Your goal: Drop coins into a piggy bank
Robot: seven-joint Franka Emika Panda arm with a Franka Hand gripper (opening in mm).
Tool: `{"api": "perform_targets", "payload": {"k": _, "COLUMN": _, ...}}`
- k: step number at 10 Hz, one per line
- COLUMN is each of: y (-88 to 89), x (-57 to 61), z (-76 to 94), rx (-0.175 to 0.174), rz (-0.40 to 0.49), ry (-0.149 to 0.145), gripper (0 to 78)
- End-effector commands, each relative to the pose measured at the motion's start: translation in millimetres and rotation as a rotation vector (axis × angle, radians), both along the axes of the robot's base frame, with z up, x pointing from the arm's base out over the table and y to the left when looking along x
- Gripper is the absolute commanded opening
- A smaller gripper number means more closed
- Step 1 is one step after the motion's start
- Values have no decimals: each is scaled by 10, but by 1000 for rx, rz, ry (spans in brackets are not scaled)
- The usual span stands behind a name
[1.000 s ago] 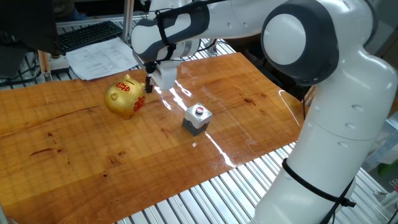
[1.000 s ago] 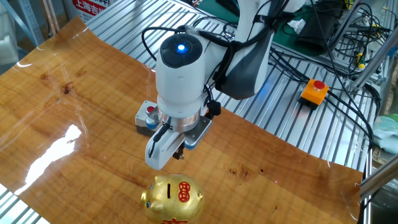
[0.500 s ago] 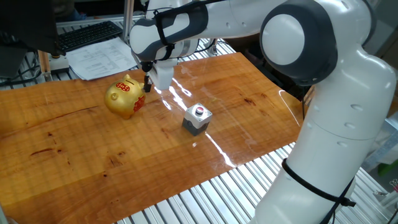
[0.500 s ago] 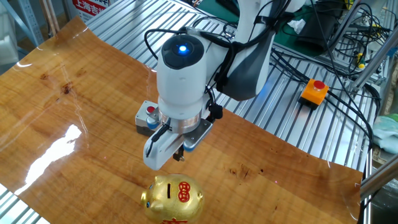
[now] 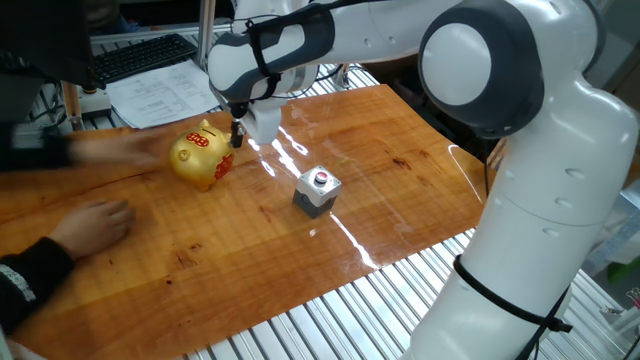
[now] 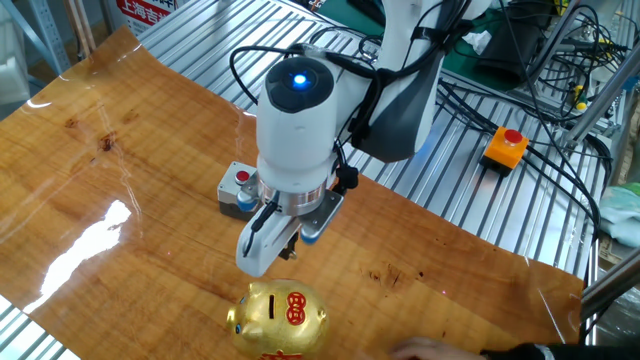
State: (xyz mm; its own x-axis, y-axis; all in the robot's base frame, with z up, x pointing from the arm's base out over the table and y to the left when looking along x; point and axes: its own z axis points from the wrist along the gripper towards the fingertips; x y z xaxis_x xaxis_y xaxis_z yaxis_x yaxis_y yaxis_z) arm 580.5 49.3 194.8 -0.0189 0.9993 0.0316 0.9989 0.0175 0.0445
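The shiny gold piggy bank [image 5: 200, 156] with red marks stands on the wooden table, its slot facing up in the other fixed view [image 6: 278, 317]. My gripper [image 5: 240, 134] hangs just right of the pig's back, close above it. In the other fixed view the gripper [image 6: 268, 262] points down right behind the pig's slot. The fingers look closed together. No coin shows between them or anywhere on the table.
A small grey block with a red button [image 5: 317, 190] [image 6: 238, 190] stands right of the pig, also behind my wrist. A person's hand [image 5: 92, 225] lies on the table left of the pig, and shows at the bottom edge [image 6: 440, 349]. Keyboard and papers [image 5: 160, 92] lie behind.
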Motion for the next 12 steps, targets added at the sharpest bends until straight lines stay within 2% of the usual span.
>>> {"api": "perform_targets", "payload": {"k": 1, "y": 1, "x": 7, "z": 14, "rx": 3, "rz": 13, "ry": -23, "gripper": 12}}
{"api": "perform_targets", "payload": {"k": 3, "y": 7, "x": 1, "z": 15, "rx": 27, "rz": -8, "ry": -25, "gripper": 12}}
{"api": "perform_targets", "payload": {"k": 5, "y": 14, "x": 2, "z": 13, "rx": 25, "rz": -13, "ry": -25, "gripper": 12}}
{"api": "perform_targets", "payload": {"k": 6, "y": 27, "x": 9, "z": -2, "rx": 38, "rz": -32, "ry": -23, "gripper": 12}}
{"api": "perform_targets", "payload": {"k": 12, "y": 112, "x": 85, "z": -71, "rx": 20, "rz": -48, "ry": -24, "gripper": 12}}
